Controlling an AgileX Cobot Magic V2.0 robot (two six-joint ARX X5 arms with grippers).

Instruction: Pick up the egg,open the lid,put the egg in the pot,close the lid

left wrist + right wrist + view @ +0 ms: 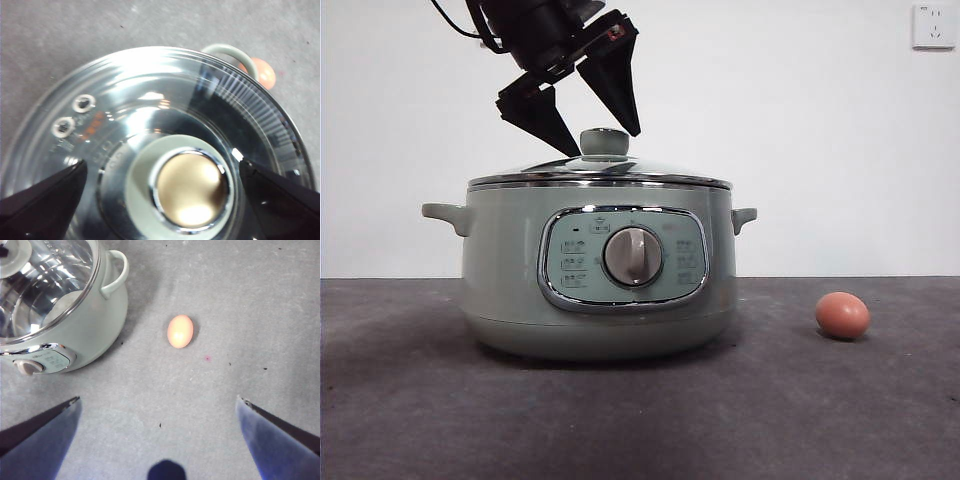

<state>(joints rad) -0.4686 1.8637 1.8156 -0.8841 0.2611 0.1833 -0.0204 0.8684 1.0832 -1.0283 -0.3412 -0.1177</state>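
Observation:
The sage-green pot stands left of centre on the table, with the glass lid resting on it. My left gripper hangs open just over the lid, one jaw on each side of the green knob without touching it. The left wrist view looks straight down on the lid and its knob between the spread jaws of the left gripper. The brown-orange egg lies on the table to the right of the pot. My right gripper is open high above the table, with the egg ahead of it and nothing between its jaws.
A white wall stands behind the table, with a socket at its top right. The pot's side handle points toward the egg. Grey table surface stretches in front of the pot and around the egg.

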